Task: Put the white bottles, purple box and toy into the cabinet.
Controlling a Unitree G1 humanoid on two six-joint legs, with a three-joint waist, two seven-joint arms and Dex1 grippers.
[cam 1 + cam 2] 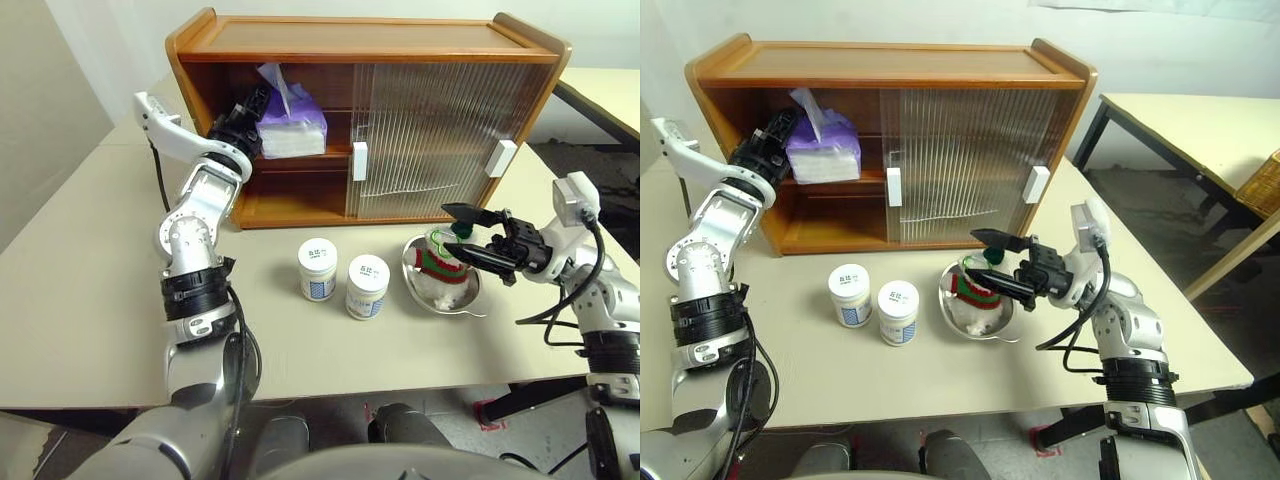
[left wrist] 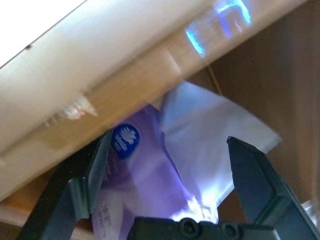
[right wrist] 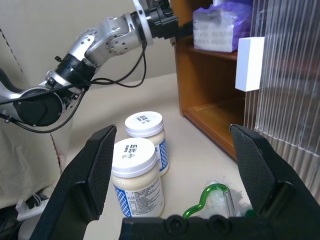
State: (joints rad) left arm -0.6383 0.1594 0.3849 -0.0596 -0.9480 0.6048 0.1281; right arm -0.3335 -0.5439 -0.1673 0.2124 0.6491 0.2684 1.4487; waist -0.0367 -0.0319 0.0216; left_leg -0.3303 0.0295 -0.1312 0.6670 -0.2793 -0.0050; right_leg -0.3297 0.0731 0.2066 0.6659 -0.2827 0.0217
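Showing blue-and-white labels, two white bottles (image 1: 341, 278)

Your two head cams sit high and look forward and down over the counter (image 1: 90, 300), so both catch the whole cabinet (image 1: 365, 45) at the far side, just offset sideways from each other. Your left wrist cam is jammed right up close inside the cabinet's open left half, staring at the purple box (image 2: 150, 170) under the top board. Your right wrist cam sits low near the counter, facing left across it, and shares the white bottles (image 3: 137, 172) and the cabinet's left half with the head views.
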